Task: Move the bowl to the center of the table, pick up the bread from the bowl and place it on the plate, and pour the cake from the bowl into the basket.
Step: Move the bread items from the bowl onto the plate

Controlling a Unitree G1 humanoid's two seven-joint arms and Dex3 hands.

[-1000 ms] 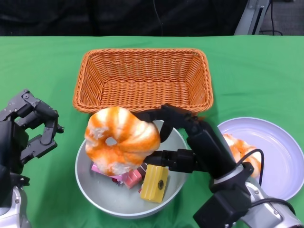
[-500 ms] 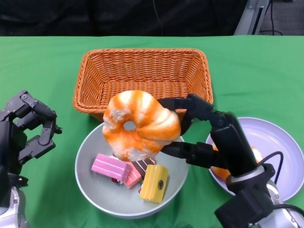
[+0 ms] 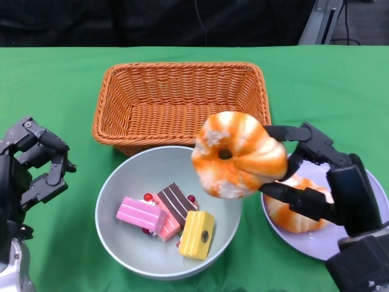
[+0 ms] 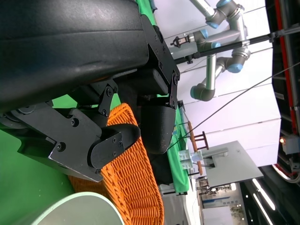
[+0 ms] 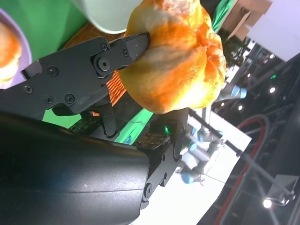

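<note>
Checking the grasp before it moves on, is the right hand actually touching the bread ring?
Touching. The right wrist view shows the right hand with fingers pressed against the bread ring.

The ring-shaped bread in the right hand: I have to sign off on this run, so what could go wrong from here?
The ring-shaped bread is held from its side by the right hand, so it might slip and drop back into the bowl. The plate already holds another bread, so the new one could land on it and roll off.
</note>
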